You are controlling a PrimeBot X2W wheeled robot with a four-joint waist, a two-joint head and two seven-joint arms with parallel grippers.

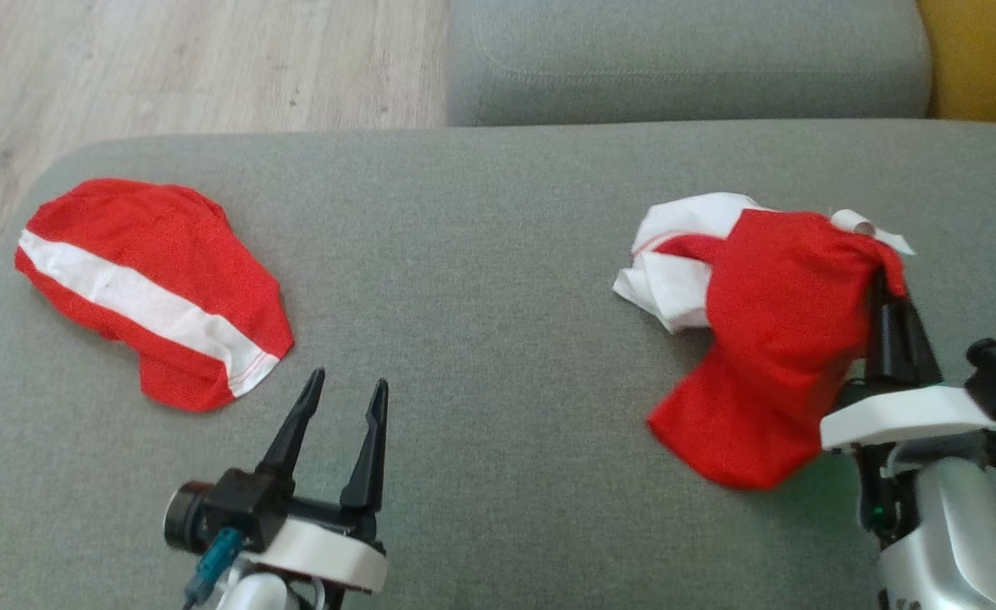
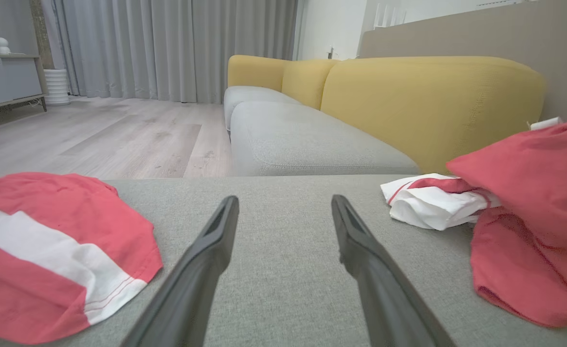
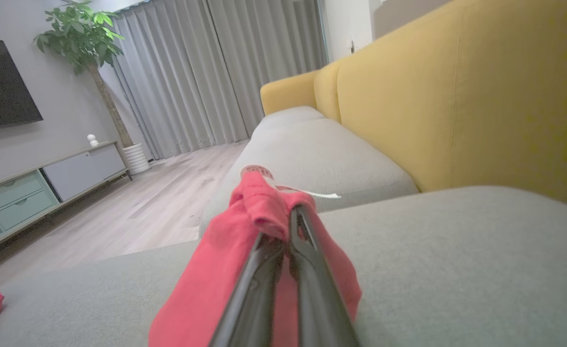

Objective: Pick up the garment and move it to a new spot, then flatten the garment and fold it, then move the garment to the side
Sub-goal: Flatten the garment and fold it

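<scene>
Early yet: the right hand [image 1: 886, 288] pinches the crumpled garment [image 1: 769, 339], the left hand [image 1: 345, 396] gapes wide; moving, flattening and folding remain.

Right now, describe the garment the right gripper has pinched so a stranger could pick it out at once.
Look at the wide grey seat cushion and go to its right side. There a bunched red garment with crumpled white folds is pinched at one edge by the shut right gripper. The other red garment, far left, lies flat with one white stripe across it.
</scene>
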